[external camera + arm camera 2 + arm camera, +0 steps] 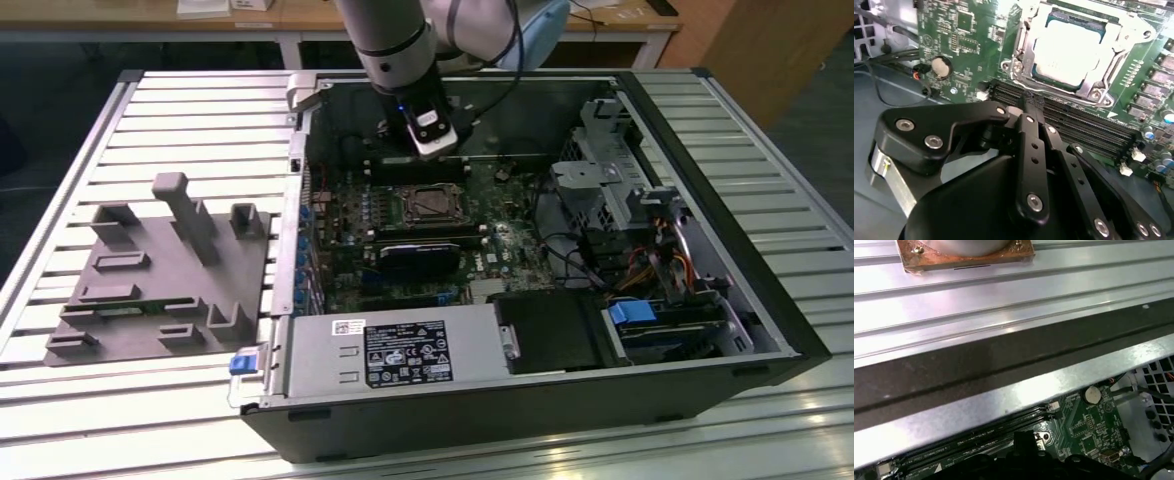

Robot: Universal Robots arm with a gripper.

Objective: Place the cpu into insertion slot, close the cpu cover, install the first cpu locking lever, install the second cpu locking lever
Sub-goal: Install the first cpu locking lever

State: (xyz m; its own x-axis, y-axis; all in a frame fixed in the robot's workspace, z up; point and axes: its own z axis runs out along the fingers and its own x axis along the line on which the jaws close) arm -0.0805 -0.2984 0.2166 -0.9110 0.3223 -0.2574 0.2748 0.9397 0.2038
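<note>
The cpu (1066,47) lies in the insertion slot (454,213) on the green motherboard, its pale metal top showing. The grey cpu cover (1026,50) lies flat around it as a frame. I cannot tell how the locking levers stand. My gripper (1031,102) hangs above the long black memory slots (1074,125), just beside the socket, and its black fingers (1029,135) are shut together on nothing. In the exterior view the gripper (435,140) hovers inside the open case, slightly behind the cpu (430,204).
A black heatsink block (424,258) sits in front of the socket. The power supply (387,355) fills the case's near side, and a drive cage with cables (621,185) stands on the exterior view's right. A grey fixture (160,270) rests on the slatted table.
</note>
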